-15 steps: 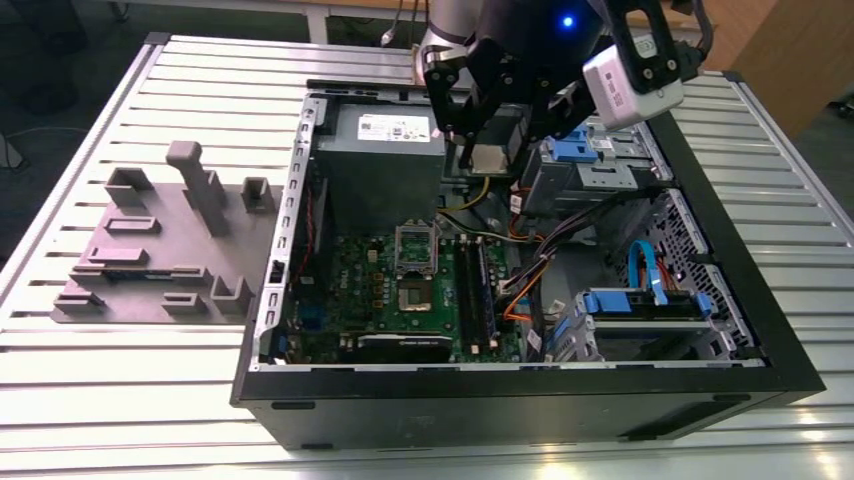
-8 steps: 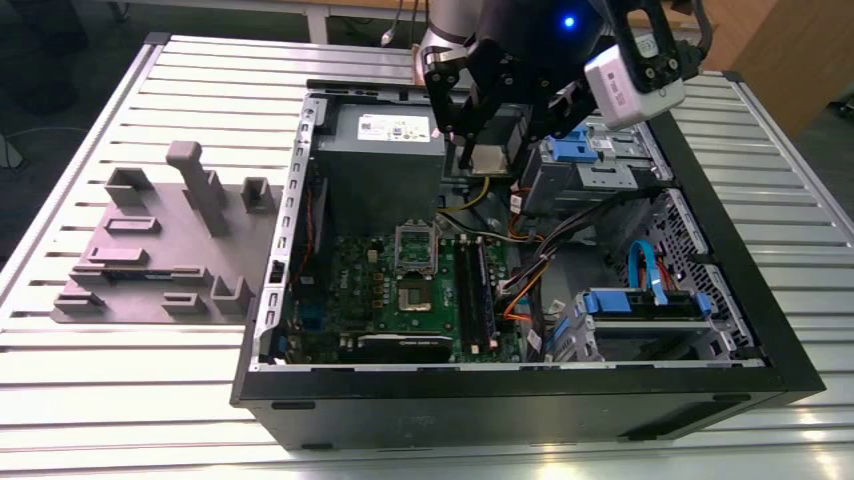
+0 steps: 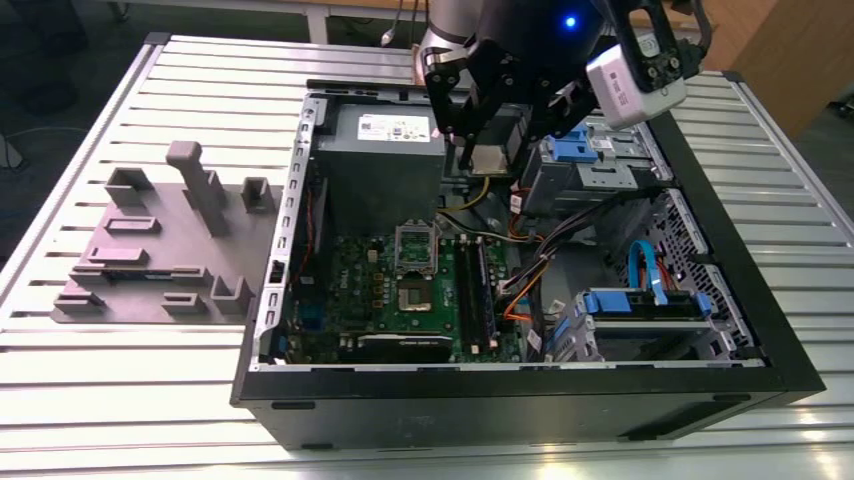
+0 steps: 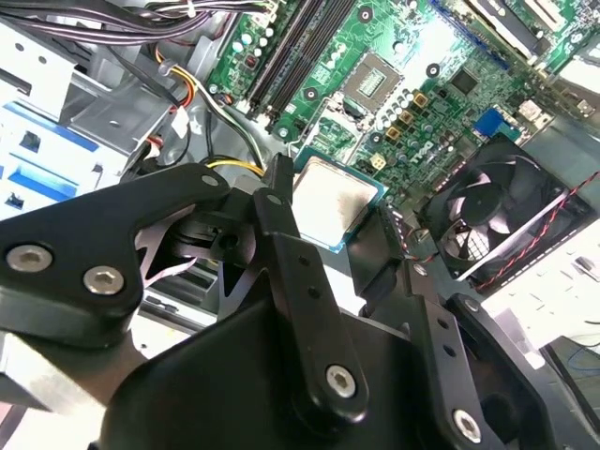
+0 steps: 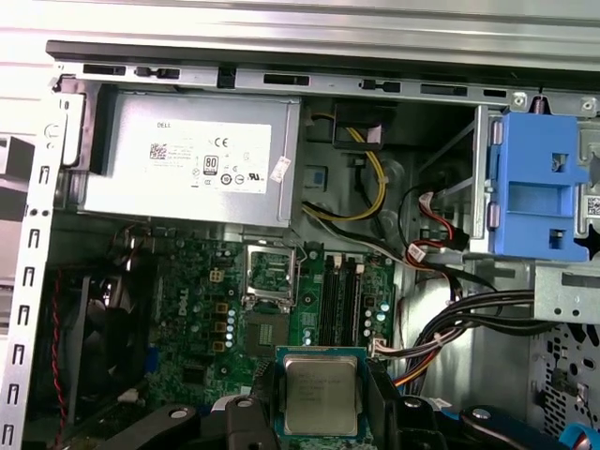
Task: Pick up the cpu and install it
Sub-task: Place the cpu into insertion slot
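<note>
Silver-grey metal edged in green is shown on the near-square cpu [image 5: 322,394] in the first wrist view, clamped flat by the gripper [image 5: 322,401], lid toward the camera, sides squared with the motherboard [image 5: 187,319]. In the second wrist view it is held over that board; in the exterior view the open case [image 3: 534,395] is seen on a slatted metal table [image 3: 134,400].

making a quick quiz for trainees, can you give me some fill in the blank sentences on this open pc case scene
1. The pincer is shut on the ___.
2. The motherboard lying in the case under it is ___ in colour.
3. The grey power supply box carries a ___ label.

Missing words: cpu; green; white.
</note>
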